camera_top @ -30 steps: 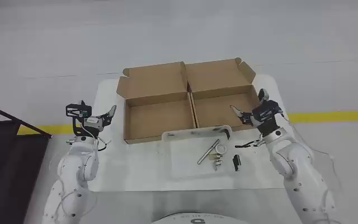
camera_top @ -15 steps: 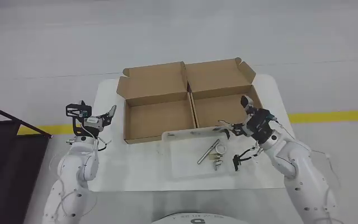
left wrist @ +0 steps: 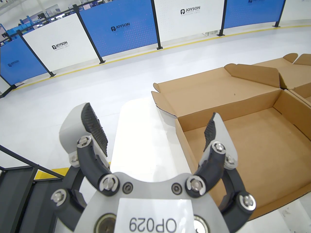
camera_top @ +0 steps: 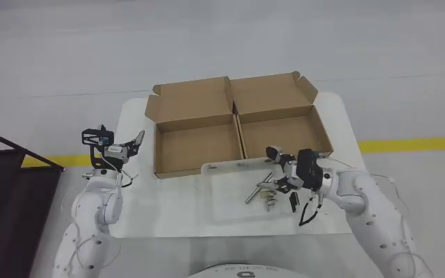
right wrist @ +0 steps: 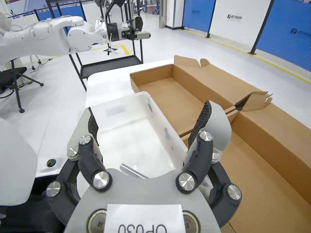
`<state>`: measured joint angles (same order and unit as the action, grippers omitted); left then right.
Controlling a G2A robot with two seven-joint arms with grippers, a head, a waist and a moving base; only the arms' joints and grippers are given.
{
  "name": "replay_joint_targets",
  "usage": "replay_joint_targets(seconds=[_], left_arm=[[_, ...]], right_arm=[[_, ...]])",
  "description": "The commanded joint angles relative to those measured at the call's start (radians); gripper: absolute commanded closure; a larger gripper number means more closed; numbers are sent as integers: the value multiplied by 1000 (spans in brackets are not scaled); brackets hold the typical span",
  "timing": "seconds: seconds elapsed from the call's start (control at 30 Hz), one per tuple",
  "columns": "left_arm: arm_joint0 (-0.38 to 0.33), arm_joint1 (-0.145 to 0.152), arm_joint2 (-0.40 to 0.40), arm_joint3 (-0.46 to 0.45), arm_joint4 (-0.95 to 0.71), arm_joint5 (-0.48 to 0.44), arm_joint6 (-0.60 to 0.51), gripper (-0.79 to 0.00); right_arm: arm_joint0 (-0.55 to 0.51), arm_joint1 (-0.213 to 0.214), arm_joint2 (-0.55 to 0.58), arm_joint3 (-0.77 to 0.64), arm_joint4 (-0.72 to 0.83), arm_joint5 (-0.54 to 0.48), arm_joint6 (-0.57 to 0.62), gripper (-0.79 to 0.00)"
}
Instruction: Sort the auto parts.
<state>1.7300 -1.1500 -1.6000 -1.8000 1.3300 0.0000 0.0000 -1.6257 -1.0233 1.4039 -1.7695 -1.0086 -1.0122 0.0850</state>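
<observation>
A clear white tray (camera_top: 222,201) lies at the table's front. In it are a metal rod (camera_top: 259,188), small metal fittings (camera_top: 270,200) and a black part (camera_top: 293,200). My right gripper (camera_top: 273,169) hangs open above the tray's right half, just over the rod, holding nothing. In the right wrist view the right gripper (right wrist: 148,122) stands wide above the tray (right wrist: 131,127), and the rod's end (right wrist: 132,170) peeks out near the wrist. My left gripper (camera_top: 115,141) is open and empty at the table's left edge, beside the left box; the left wrist view shows the left gripper (left wrist: 155,127) open.
Two open cardboard boxes sit side by side behind the tray: the left box (camera_top: 198,146) and the right box (camera_top: 278,135), both with raised flaps. A black rack (camera_top: 14,181) stands off the table's left side. Bare tabletop (camera_top: 174,208) lies left of the tray.
My right arm has swung left from the right box's outer edge to above the tray, still open. The left arm has not moved.
</observation>
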Motion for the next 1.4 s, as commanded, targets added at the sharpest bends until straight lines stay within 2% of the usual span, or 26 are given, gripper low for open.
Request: replay_joint_targets(seconds=[0.0,0.07,0.23,0.4,0.67,0.83,1.0,1.37], left_arm=[[0,0,0,0,0,0,0,-785],[0,0,0,0,0,0,0,-785],[0,0,0,0,0,0,0,-785],[0,0,0,0,0,0,0,-785],[0,0,0,0,0,0,0,-785],[0,0,0,0,0,0,0,-785],[0,0,0,0,0,0,0,-785],[0,0,0,0,0,0,0,-785]], right_arm=[[15,20,-24,16,49,0,78,-486],[26,37,-50,27,85,0,151,-496],[36,72,-90,32,138,0,296,-579],[31,94,-84,31,147,0,383,-597],[11,108,-60,19,161,27,430,-514],[26,115,-58,36,186,58,483,-397],[54,120,-73,35,222,116,563,-425],[197,115,-214,51,318,190,810,-366]])
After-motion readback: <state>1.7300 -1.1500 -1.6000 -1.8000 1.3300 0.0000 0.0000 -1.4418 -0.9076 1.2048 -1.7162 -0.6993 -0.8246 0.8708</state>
